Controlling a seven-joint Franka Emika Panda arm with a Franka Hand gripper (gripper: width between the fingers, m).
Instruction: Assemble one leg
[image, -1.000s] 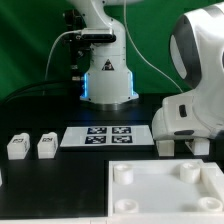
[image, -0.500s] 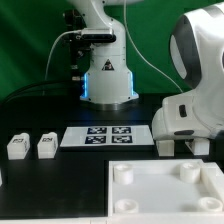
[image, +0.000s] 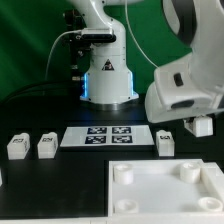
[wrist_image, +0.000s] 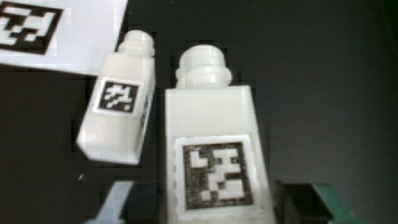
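My gripper (image: 200, 127) is at the exterior view's right, held a little above the table. In the wrist view the gripper (wrist_image: 217, 203) is shut on a white leg (wrist_image: 214, 140) with a tag on its face, a finger on each side of it. A second leg (wrist_image: 119, 105) lies just beside it, lower and apart; in the exterior view this leg (image: 166, 142) rests on the table next to the gripper. Two more legs (image: 17, 146) (image: 46, 146) stand at the exterior view's left.
The large white square top with round corner sockets (image: 150, 195) lies at the front. The marker board (image: 108, 136) lies in the middle, its corner also in the wrist view (wrist_image: 54, 30). The robot base (image: 108, 80) stands behind.
The arm has risen. The leg on the table beside the gripper has come into full view.
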